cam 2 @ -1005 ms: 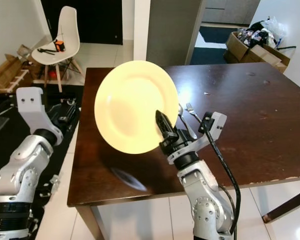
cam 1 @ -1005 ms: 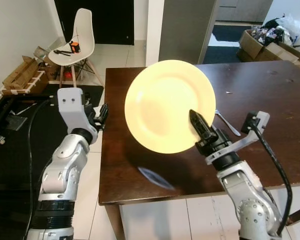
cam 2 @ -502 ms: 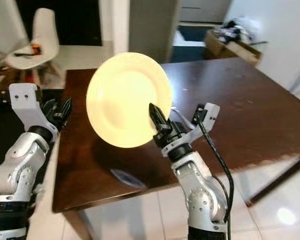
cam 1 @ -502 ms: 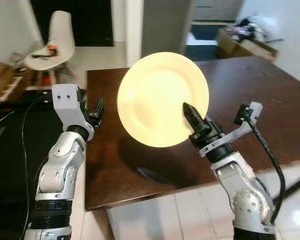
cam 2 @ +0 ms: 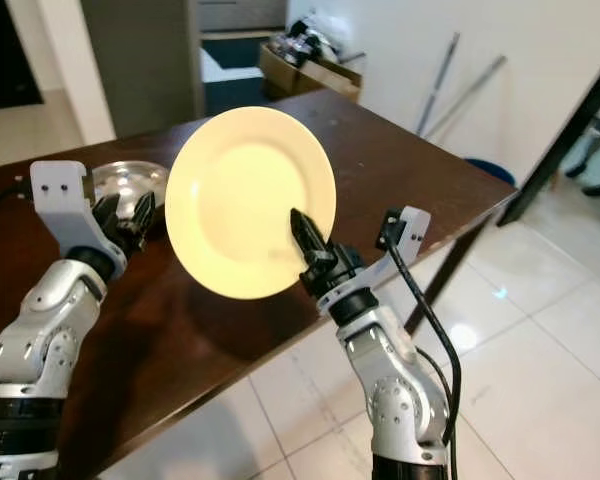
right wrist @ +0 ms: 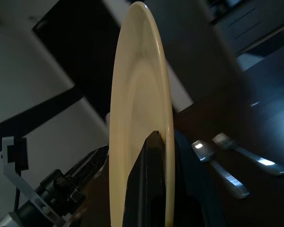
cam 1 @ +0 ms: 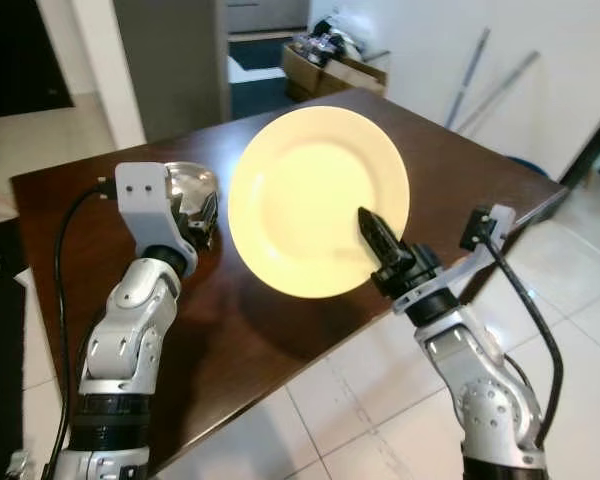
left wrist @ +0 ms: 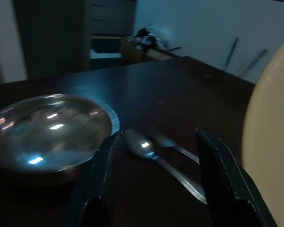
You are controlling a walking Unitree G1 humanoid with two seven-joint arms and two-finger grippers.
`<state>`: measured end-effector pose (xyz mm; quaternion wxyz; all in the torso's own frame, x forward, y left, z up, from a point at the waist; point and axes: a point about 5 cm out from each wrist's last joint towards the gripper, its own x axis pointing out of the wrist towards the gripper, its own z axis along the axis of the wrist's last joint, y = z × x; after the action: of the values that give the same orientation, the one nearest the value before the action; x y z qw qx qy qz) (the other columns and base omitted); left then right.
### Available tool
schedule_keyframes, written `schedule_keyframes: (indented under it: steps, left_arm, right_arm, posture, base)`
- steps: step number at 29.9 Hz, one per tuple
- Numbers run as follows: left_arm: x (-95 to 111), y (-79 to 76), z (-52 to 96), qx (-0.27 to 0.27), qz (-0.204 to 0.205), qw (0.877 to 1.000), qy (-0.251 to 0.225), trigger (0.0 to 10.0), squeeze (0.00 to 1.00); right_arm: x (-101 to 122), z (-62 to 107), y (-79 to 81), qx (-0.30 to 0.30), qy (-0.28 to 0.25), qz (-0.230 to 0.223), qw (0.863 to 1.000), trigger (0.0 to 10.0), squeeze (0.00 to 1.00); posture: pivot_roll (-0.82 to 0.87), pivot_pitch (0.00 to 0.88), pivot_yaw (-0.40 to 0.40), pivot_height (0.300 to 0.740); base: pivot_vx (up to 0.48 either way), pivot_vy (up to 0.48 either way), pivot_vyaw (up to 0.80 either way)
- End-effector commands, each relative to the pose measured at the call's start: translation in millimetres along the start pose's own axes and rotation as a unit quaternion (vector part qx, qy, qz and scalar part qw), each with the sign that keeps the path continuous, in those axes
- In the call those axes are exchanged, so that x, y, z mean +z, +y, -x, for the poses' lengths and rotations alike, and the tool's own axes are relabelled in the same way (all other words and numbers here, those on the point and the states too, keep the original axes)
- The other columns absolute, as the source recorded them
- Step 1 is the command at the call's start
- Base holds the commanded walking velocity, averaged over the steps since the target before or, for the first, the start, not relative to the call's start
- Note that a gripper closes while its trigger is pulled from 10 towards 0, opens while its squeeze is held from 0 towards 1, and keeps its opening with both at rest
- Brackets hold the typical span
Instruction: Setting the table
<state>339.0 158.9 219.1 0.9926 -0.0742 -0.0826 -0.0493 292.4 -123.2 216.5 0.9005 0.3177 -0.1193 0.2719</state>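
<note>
Above table (cam 1: 280,330), right end effector (cam 1: 380,240) pinches plate (cam 1: 310,190).

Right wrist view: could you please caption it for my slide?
Right gripper pinches the upright yellow plate by its rim, above a spoon and fork on the dark table.

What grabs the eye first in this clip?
A big pale yellow plate, held up on edge above the dark wooden table by the right gripper, which pinches its lower rim. Beside it the left gripper hangs open over a shiny metal bowl, with a spoon next to it.
</note>
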Motion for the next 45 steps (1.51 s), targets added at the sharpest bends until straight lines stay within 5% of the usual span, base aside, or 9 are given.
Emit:
schedule_keyframes:
  steps: [1, 25, 45]
  left_arm:
    - [-3, -6.9, -0.5, -0.011, -0.002, 1.0, 0.002, 10.0, 0.0]
    - [-5, -25.2, -1.6, -0.049, 0.024, 0.998, -0.001, 10.0, 0.0]
    - [-5, -25.5, 0.0, -0.044, 0.027, 0.999, -0.002, 10.0, 0.0]
  right_arm:
    - [3, 0.6, -0.9, 0.0, -0.006, 0.005, 1.0, 10.0, 0.0]
    - [4, 1.1, 2.2, 0.013, 0.011, 0.027, 0.999, 10.0, 0.0]
    - [-1, -1.0, 2.8, 0.022, 0.024, 0.027, 0.999, 10.0, 0.0]
  posture:
    - [-0.05, 0.0, 0.041, 0.74]
    - [-0.09, 0.0, 0.032, 0.74]
    - [-0.08, 0.0, 0.016, 0.74]
  base:
    - [0.0, 0.0, -0.8]
    - [0.0, 0.0, -0.8]
    - [0.0, 0.0, -0.8]
